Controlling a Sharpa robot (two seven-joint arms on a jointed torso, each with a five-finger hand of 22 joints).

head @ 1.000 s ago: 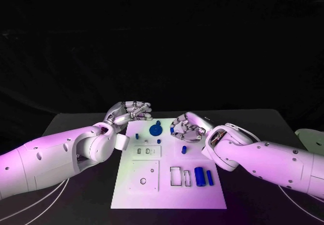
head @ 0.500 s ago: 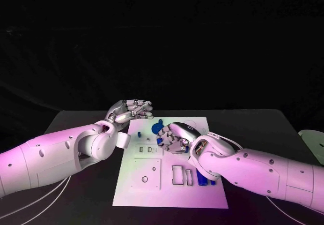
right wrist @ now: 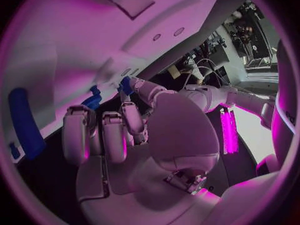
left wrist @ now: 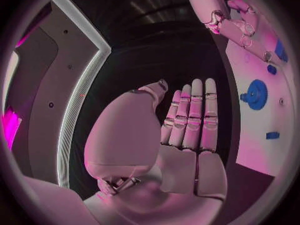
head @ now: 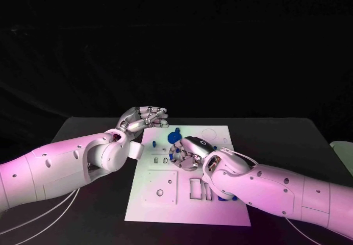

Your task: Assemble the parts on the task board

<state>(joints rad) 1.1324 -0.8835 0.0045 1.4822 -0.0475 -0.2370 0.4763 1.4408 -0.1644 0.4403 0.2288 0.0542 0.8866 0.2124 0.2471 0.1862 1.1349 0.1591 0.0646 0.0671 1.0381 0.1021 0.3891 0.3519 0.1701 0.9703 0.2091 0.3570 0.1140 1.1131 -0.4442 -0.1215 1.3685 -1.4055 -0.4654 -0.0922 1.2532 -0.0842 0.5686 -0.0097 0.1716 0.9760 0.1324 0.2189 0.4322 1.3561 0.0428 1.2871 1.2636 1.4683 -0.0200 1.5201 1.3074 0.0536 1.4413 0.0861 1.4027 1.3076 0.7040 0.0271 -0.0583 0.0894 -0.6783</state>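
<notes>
Right robot hand (head: 185, 153) curled over board (head: 213, 133), pinch unclear.
Blue gear (head: 173, 137) just beyond it on board; left robot hand (head: 144, 119) off board's far-left corner, fingers straight and together, empty.

Task board (head: 166, 201): smooth, matt white, maybe plastic.
Parts (head: 173, 137): blue, look like smooth plastic.
Hands (head: 146, 119): shiny silver metal.
Arms (head: 66, 166): glossy white plastic shell.
Table (head: 279, 138): dull black, flat.
</notes>
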